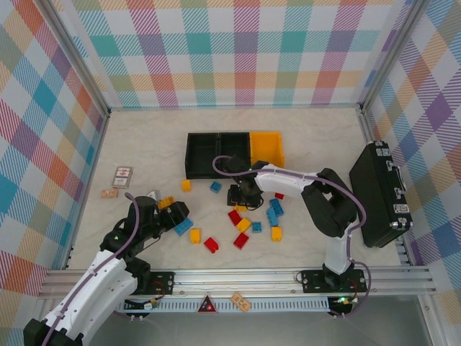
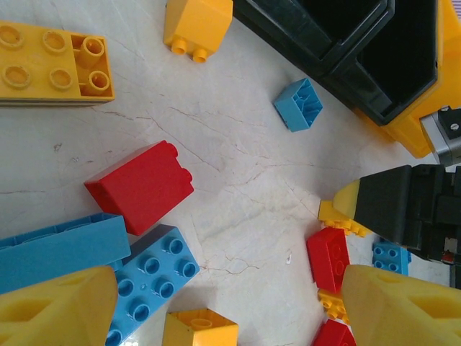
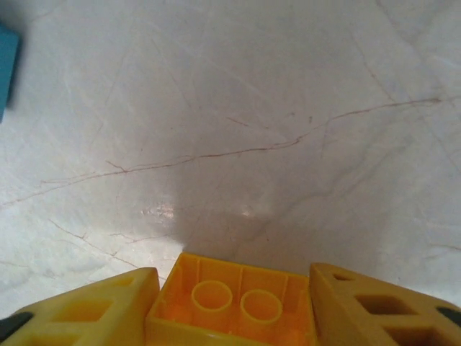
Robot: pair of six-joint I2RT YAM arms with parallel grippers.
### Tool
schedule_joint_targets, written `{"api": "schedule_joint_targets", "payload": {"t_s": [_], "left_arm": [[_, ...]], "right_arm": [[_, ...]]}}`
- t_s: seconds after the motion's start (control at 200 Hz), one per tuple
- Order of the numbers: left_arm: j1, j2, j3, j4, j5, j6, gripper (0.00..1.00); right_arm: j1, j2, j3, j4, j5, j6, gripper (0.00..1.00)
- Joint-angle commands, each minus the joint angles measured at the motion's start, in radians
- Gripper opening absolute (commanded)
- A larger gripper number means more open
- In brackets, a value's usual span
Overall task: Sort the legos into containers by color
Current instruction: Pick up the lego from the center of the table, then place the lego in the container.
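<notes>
Legos point(image 1: 235, 217) lie scattered before the containers point(image 1: 218, 135); black case point(image 1: 376, 196) at right.

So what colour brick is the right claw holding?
Yellow brick, clearest in the right wrist view.

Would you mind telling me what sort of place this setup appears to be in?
Most likely a lab robot cell rather than a home. Checked fabric walls on metal framing enclose a marble-look table, and aluminium rails along its near edge carry the arm bases.
</notes>
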Motion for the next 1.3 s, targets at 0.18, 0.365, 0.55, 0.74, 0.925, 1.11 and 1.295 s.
{"api": "schedule_joint_targets", "payload": {"t_s": [0.18, 0.365, 0.55, 0.74, 0.925, 1.11, 1.295], "left_arm": [[-0.013, 0.02, -0.005, 0.029, 0.013, -0.024, 0.81], [-0.032, 0.075, 0.026, 0.079, 0.041, -0.012, 0.81], [-0.114, 0.177, 0.09, 0.126, 0.024, 0.011, 0.81], [-0.229, 0.284, 0.145, 0.211, -0.033, 0.017, 0.8], [-0.325, 0.416, 0.211, 0.267, -0.092, 0.035, 0.8], [-0.377, 0.527, 0.265, 0.295, -0.107, 0.045, 0.8], [-0.39, 0.549, 0.266, 0.31, -0.117, 0.042, 0.8]], "right_arm": [[0.006, -0.068, 0.038, -0.073, 0.082, -0.055, 0.46], [-0.051, -0.181, 0.044, -0.102, 0.134, -0.112, 0.46], [-0.166, -0.242, 0.056, -0.107, 0.156, -0.161, 0.46], [-0.26, -0.211, 0.118, -0.095, 0.169, -0.198, 0.47], [-0.313, -0.125, 0.207, -0.093, 0.174, -0.212, 0.47], [-0.329, -0.023, 0.277, -0.106, 0.176, -0.21, 0.49], [-0.336, 0.037, 0.306, -0.106, 0.187, -0.21, 0.51]]}}
